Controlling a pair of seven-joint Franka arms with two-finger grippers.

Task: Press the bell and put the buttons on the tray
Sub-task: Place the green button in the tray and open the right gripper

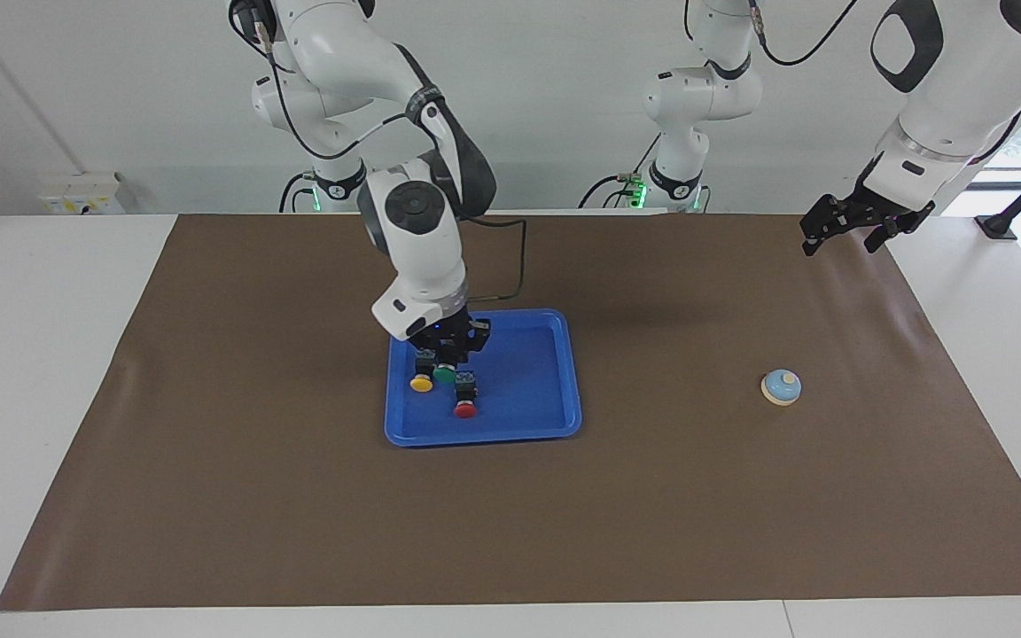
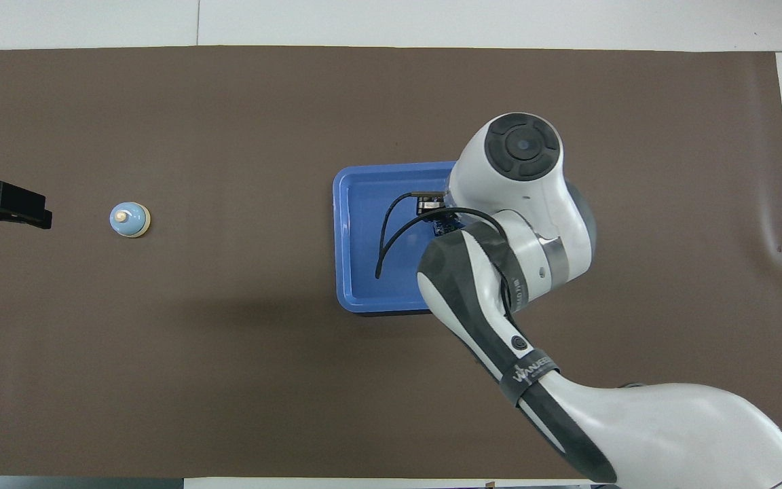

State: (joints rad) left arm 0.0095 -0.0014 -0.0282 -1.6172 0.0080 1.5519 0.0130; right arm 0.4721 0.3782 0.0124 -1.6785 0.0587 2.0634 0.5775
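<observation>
The blue tray lies mid-table on the brown mat. The yellow button and the red button stand in it, at the end toward the right arm. My right gripper is low over the tray beside them, shut on the green button, whose cap shows just under the fingers. In the overhead view my right arm hides all three buttons; part of the tray shows. The light blue bell stands alone toward the left arm's end. My left gripper waits raised and open, over the mat's edge at that end.
The brown mat covers most of the white table. A black cable hangs from my right wrist over the tray.
</observation>
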